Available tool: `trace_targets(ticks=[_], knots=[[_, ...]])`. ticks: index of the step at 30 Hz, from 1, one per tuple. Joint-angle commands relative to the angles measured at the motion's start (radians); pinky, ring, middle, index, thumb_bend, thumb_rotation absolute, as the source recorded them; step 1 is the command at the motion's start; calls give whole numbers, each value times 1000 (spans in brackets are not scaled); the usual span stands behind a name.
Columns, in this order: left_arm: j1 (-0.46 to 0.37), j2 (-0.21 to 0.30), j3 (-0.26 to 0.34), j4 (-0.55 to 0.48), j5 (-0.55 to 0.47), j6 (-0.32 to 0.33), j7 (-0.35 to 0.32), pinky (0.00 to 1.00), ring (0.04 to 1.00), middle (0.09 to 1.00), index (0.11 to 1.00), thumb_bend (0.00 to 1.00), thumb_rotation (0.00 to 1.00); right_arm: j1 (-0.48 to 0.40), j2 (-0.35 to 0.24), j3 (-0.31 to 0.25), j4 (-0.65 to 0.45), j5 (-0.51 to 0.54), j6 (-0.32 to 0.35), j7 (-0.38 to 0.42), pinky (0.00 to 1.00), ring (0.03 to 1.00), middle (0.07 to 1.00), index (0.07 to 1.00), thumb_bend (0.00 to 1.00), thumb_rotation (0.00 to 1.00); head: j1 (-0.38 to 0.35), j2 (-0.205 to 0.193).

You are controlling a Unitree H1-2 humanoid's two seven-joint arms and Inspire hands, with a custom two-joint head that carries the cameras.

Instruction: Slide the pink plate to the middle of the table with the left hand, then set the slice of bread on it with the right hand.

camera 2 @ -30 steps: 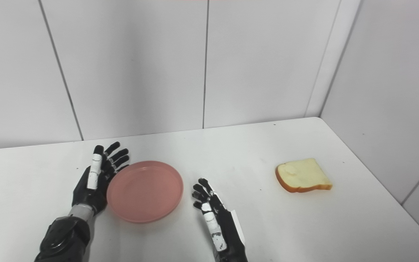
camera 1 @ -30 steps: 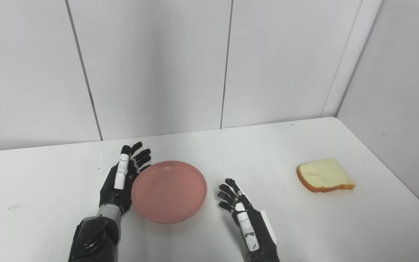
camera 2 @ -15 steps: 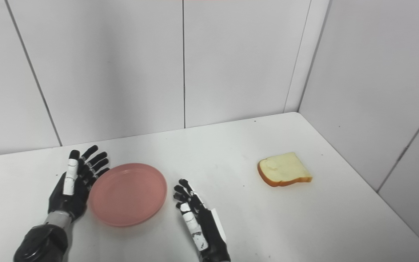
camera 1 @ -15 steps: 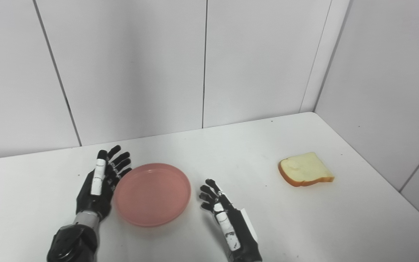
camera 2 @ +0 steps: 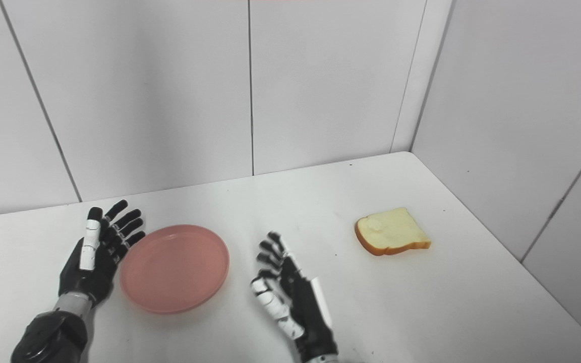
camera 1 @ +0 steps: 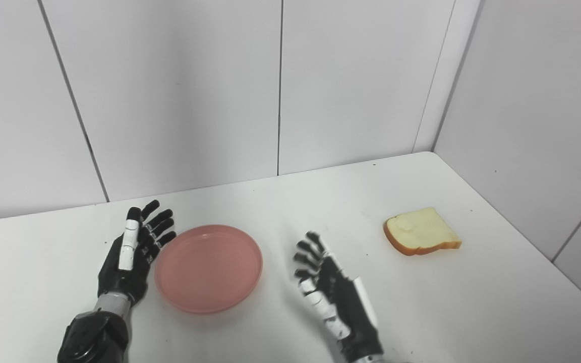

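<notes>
Pink plate (camera 1: 209, 268) flat on the white table (camera 1: 472, 302), left of centre. Left hand (camera 1: 131, 257) just beside its left rim, fingers spread, holding nothing. Right hand (camera 1: 333, 292) right of the plate, fingers apart, empty. Bread slice (camera 1: 421, 238) lies far right, well apart.

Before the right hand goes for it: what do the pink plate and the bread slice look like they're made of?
Pink plate: probably plastic, matte; uniform flat pink, thin raised rim, no glaze shine. Slice of bread: pale yellow face with a smooth orange-brown crust band and very clean edges; it could be a foam or plastic replica, but real bread can't be ruled out. Both lie flat on the white table.
</notes>
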State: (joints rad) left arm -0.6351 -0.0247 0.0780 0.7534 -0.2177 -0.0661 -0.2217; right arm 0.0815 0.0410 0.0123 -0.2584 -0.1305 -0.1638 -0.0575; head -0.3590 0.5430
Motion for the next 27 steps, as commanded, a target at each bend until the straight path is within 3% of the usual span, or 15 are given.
trace_targets(ticks=[1,7,11,16,20,24,27], knots=[[35,1,-6,65,12,42,8,799,853,805,847,971,831,-46,-34,-19,-75,18,-1,11,776,830,867,906,820,835,3,0],[20,-7,-3,105,5,20,3,801,854,808,841,975,826,-153,-144,-83,-159,37,103,35,766,829,858,901,833,798,12,-10],[16,-10,-4,109,6,16,7,808,857,799,844,974,831,-221,-233,-128,-171,122,164,77,754,835,860,904,856,717,21,-11],[12,-12,-9,117,10,5,2,801,848,794,844,975,829,-311,-440,-162,-156,171,184,194,788,870,883,908,982,621,24,-16],[12,-13,-10,109,9,14,4,816,859,802,845,977,822,-348,-605,-168,-133,150,180,282,821,895,920,954,1000,567,31,-12],[10,-11,-12,114,13,7,7,794,847,796,835,982,818,-387,-764,-150,-100,86,194,371,867,947,978,990,1000,435,34,-10],[15,-11,-14,99,14,13,8,802,847,804,835,973,824,-429,-870,-117,-38,10,161,438,882,961,988,982,1000,381,38,-7]])
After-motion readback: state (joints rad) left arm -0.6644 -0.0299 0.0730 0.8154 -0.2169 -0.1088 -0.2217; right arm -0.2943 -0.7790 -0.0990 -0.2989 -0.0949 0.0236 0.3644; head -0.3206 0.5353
